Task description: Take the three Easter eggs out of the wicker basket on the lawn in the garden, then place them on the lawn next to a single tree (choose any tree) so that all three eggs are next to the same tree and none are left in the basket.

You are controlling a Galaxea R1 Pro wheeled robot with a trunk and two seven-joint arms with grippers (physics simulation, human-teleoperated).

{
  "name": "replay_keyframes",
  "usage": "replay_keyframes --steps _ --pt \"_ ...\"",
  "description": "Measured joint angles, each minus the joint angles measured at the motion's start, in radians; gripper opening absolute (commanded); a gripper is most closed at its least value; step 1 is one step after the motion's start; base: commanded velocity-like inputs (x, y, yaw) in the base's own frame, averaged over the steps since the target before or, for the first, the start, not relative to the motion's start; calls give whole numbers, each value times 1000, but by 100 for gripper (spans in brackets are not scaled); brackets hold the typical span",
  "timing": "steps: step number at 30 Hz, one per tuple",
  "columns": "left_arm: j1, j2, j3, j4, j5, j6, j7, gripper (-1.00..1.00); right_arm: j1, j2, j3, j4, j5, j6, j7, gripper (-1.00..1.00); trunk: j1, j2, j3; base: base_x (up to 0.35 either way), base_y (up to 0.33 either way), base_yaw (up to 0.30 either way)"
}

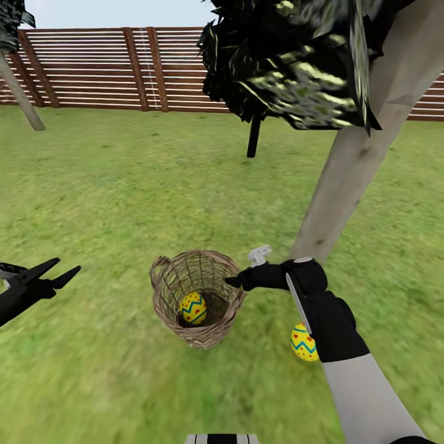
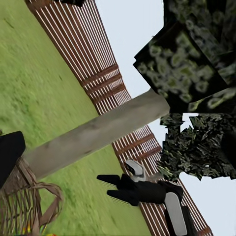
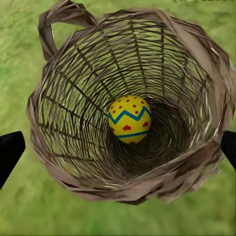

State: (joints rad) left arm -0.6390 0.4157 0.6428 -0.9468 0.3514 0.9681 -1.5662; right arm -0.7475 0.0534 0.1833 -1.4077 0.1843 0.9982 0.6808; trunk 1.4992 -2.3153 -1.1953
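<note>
A wide stretch of mottled green grass (image 1: 123, 185) was seen running back to a fence (image 1: 92, 68) of reddish-brown horizontal slats, braced by darker upright posts. Above the fence a strip of pale, flat sky (image 1: 117, 12) was visible. A thick, pale grey-beige trunk (image 1: 364, 154) was seen rising at a slant from the grass, topped by dark blocky foliage (image 1: 290, 61) flecked with yellow-green. Behind it, nearer the fence, a thin black trunk (image 1: 253, 137) was planted. A second pale trunk (image 1: 21, 98) was seen leaning at the far edge of the grass. Even, soft daylight was cast, without sharp shadows.
</note>
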Motion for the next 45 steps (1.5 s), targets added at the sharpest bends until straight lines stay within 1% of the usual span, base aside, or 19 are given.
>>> replay_keyframes --steps 4,8,11,12,13,14,16,22,24,25,26,29,31,33,34,38,41,45 --pt "0 -1 0 0 0 0 0 100 1 1 1 0 -2 0 -38 100 0 0 0 24 25 267" --pt "-1 -2 0 -2 1 0 0 100 1 5 1 3 -1 0 -80 100 0 0 0 166 168 78" --pt "0 -2 0 -5 2 0 0 100 1 14 1 15 -1 -1 -141 100 0 0 0 213 213 14" --pt "-1 -2 0 -6 2 0 0 100 1 24 1 27 -2 -2 -204 100 0 0 0 222 220 4" --pt "-1 -3 0 -6 2 0 0 100 1 26 1 30 -3 -2 -216 100 0 0 0 224 221 2" --pt "-1 -3 0 -5 1 0 0 100 1 31 1 43 -3 -4 -242 100 0 0 0 225 222 1" --pt "0 -3 0 -5 1 -1 0 100 1 33 1 70 -3 -7 -260 100 0 0 0 225 222 1" --pt "0 -3 0 -5 1 -1 0 100 1 35 2 148 0 -8 -275 100 0 0 0 121 120 0" --pt "0 -3 0 -5 1 -1 0 100 1 36 2 176 0 -7 -290 100 0 0 0 17 17 0" --pt "0 -3 0 -4 1 0 0 100 1 39 2 201 0 -7 -324 100 0 0 0 9 9 0" --pt "0 -3 0 -4 1 0 0 100 2 41 2 210 -1 -6 -339 100 0 0 0 6 6 0" --pt "0 -3 0 -3 1 0 0 100 1 59 3 261 -3 -8 -418 100 0 0 0 3 3 0" --pt "0 -3 0 -1 1 -1 0 100 1 67 4 287 -4 -9 -452 100 0 0 0 0 0 0" --pt "0 -4 -1 -3 1 -1 0 100 1 72 37 313 -6 -10 -470 100 0 0 0 0 0 0" --pt "0 -4 -2 -4 1 -1 0 100 1 73 75 326 -9 -10 -477 100 0 0 0 0 0 0" --pt "0 -4 -2 -3 1 -1 0 100 1 76 144 340 -11 -11 -488 100 0 0 0 0 0 0" --pt "0 -4 -2 -2 1 -1 0 100 1 84 157 339 -9 -11 -491 100 0 0 0 0 0 0" --pt "0 -5 -2 -1 1 -1 0 100 1 86 161 338 -8 -11 -491 100 0 0 0 0 0 0"
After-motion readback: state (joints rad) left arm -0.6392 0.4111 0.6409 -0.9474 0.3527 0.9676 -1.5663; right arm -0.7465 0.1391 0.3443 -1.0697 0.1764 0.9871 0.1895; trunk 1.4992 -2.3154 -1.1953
